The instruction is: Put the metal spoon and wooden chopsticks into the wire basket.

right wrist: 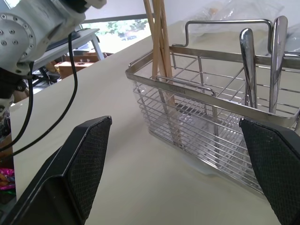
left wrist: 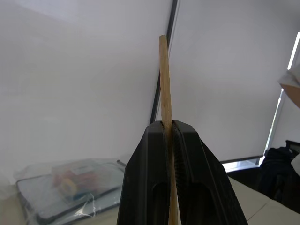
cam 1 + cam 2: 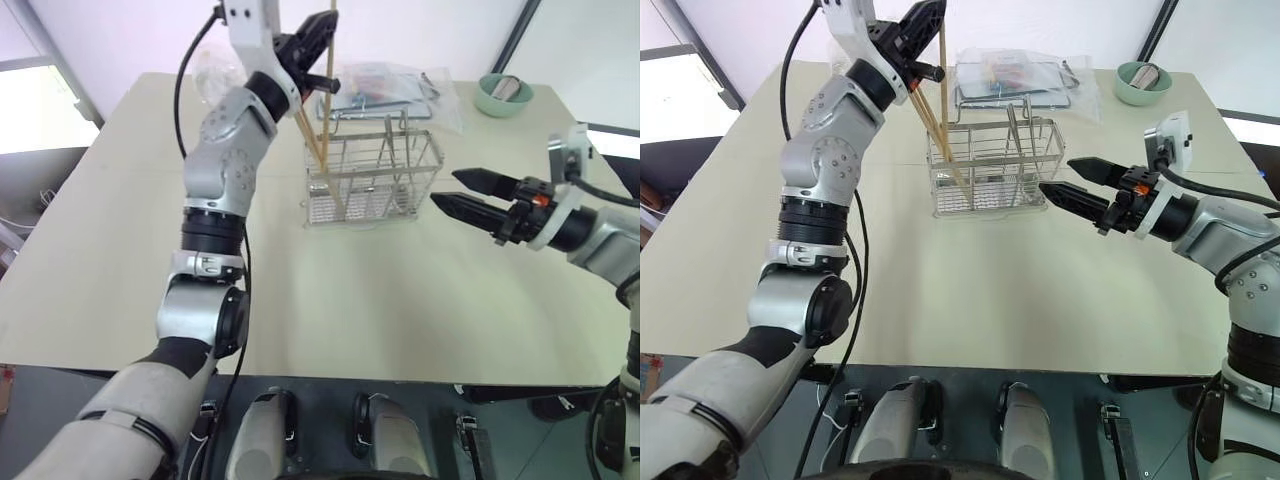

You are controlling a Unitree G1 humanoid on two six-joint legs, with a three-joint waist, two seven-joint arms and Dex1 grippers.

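Honestly it looked nearly done: the metal spoons (image 1: 247,65) stood in the wire basket (image 3: 372,180) with some wooden chopsticks (image 3: 312,145) leaning at its 9 o'clock end. The left gripper (image 3: 318,40) was clamped on one last chopstick (image 2: 166,98) above that end; the right gripper (image 3: 462,194) gaped at 3 o'clock. Beige table (image 3: 380,300), white-walled room.
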